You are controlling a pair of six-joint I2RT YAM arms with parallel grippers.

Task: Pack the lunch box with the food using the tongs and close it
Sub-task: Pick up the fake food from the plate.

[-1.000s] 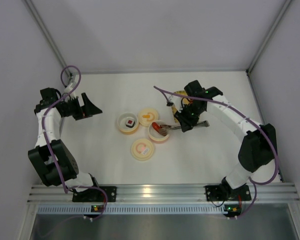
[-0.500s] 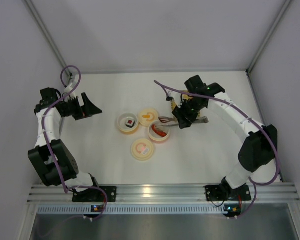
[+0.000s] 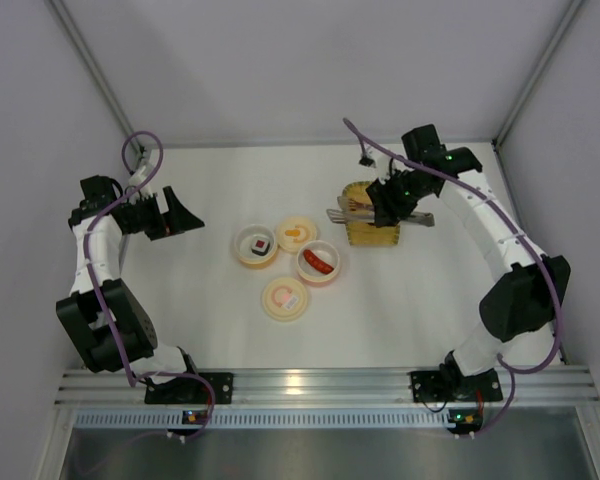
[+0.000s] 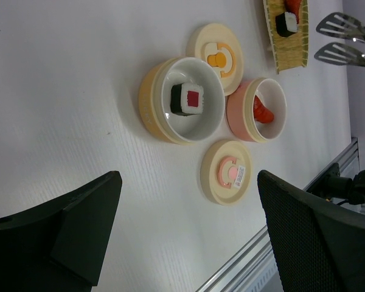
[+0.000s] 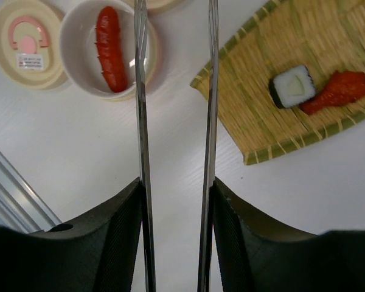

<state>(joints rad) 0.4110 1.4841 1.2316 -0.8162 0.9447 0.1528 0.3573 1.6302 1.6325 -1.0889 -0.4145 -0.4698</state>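
The right hand (image 5: 176, 237) is clamped on the tongs (image 5: 142, 121), whose arms stand parted near the woven tray (image 5: 274, 140). The red sausage (image 5: 110, 48) lies in the pink bowl (image 5: 73, 58). The left hand (image 4: 188, 182) hangs wide apart at the table's (image 3: 220, 310) left side.

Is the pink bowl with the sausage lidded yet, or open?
Open. The red sausage lies uncovered in the pink bowl; a pink-handled lid lies flat beside it, not on it.

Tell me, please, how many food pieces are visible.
4: a sushi roll in the yellow bowl, a red sausage in the pink bowl, and a second sushi roll beside an orange-red piece on the woven tray. The tray is partly hidden; more may lie there.
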